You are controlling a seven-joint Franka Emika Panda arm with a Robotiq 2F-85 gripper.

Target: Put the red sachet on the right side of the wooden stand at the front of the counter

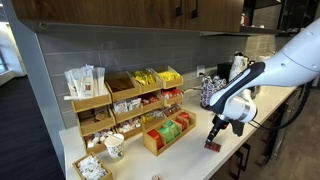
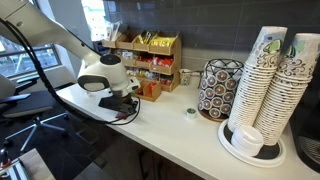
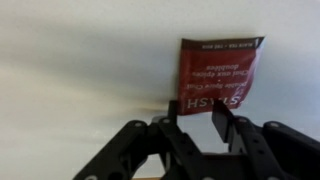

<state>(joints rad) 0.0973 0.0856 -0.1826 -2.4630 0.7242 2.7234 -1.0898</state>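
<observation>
The red sachet (image 3: 222, 70) lies flat on the white counter (image 3: 70, 70), printed side up. In an exterior view it shows as a small dark-red patch (image 1: 211, 146) near the counter's front edge, to the right of the wooden stand (image 1: 167, 133). My gripper (image 3: 197, 108) hangs just over it, open, with the sachet's near edge between the two fingertips. In an exterior view the gripper (image 1: 214, 133) points down at the counter (image 1: 240, 140). In the opposite exterior view the gripper (image 2: 125, 103) and arm partly hide the sachet, and the stand (image 2: 152, 88) sits behind them.
A larger tiered wooden rack (image 1: 120, 95) of packets stands against the wall. A patterned holder (image 2: 218, 88) and stacks of paper cups (image 2: 270, 85) stand further along the counter. A cup (image 1: 115, 147) and a small tray (image 1: 92, 167) sit left of the stand.
</observation>
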